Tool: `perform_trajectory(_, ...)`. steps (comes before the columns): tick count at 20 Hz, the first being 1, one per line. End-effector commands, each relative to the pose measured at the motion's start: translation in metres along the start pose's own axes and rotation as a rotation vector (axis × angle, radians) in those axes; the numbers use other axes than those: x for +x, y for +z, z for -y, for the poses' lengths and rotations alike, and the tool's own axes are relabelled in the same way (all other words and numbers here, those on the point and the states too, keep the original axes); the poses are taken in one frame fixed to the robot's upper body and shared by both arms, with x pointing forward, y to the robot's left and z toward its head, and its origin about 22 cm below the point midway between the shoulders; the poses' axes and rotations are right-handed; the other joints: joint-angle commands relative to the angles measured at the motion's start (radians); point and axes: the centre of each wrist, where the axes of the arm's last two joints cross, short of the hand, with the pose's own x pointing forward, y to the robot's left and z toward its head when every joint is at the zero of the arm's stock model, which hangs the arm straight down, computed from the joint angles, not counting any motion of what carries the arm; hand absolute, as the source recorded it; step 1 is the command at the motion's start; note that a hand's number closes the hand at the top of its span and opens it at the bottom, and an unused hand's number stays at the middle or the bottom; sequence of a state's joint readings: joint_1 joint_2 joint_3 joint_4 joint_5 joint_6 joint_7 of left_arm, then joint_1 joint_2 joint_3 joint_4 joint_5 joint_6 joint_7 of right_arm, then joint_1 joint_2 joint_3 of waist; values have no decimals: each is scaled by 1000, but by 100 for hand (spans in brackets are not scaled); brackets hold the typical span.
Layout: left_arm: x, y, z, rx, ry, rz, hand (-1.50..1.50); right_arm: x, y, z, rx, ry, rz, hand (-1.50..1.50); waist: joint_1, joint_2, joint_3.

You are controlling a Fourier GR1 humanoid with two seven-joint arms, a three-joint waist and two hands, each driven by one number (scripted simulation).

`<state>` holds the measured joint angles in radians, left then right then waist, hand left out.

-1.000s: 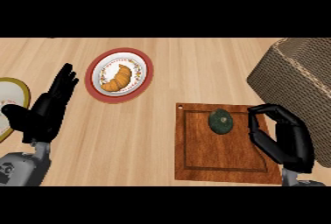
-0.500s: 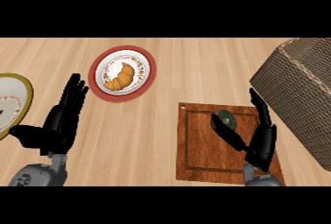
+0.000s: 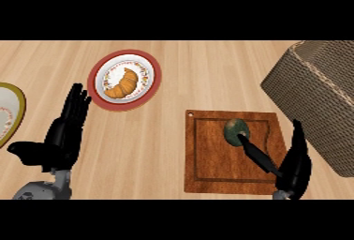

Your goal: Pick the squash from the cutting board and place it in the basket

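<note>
Wooden cutting board (image 3: 207,173) lies on the counter (image 3: 207,75), and everything else sits around it. On its upper part rests the dark green squash (image 3: 235,130). The right hand (image 3: 294,164) comes in over the board's lower right corner, fingers straight and spread apart, one fingertip touching the squash's lower edge. Just right of the board stands the woven basket (image 3: 311,93). Up and left of the board is a red-rimmed plate (image 3: 100,93) with a croissant (image 3: 123,85). Well left of the board, the left hand (image 3: 62,136) rests with straight, relaxed fingers.

Single head view, steeply down on counter (image 3: 200,70); forearms enter lower edge.
</note>
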<state>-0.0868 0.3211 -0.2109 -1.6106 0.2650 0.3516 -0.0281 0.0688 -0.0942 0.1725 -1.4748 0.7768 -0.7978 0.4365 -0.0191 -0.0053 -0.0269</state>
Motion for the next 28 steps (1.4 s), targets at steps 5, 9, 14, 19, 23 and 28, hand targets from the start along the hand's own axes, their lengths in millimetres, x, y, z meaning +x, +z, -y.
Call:
perform_trajectory(5, 3, 3, 6, -25, 17, 9, 0, 37, 9, 1, 213, 228, -134, -150, 27, -6, 6)
perform_trajectory(9, -3, 9, 1, -16, 19, -5, 0, 100, 13, 5, 244, 267, -175, -150, 36, -10, 11)
perform_trajectory(14, -2, 9, 2, -21, 24, -11, 0, 160, 14, 21, 199, 420, -255, -150, 26, -9, 17)
perform_trajectory(19, 4, 10, 7, -10, 41, 15, 0, 183, 22, 30, 208, 537, -304, -150, 26, -6, 22)
perform_trajectory(23, 2, 14, 17, -30, 25, 6, 0, 193, 11, 34, 221, 502, -312, -150, 28, -1, 25)
perform_trajectory(28, -11, 28, 16, -18, 25, -4, 0, 201, 6, 39, 226, 482, -307, -150, 31, 2, 25)
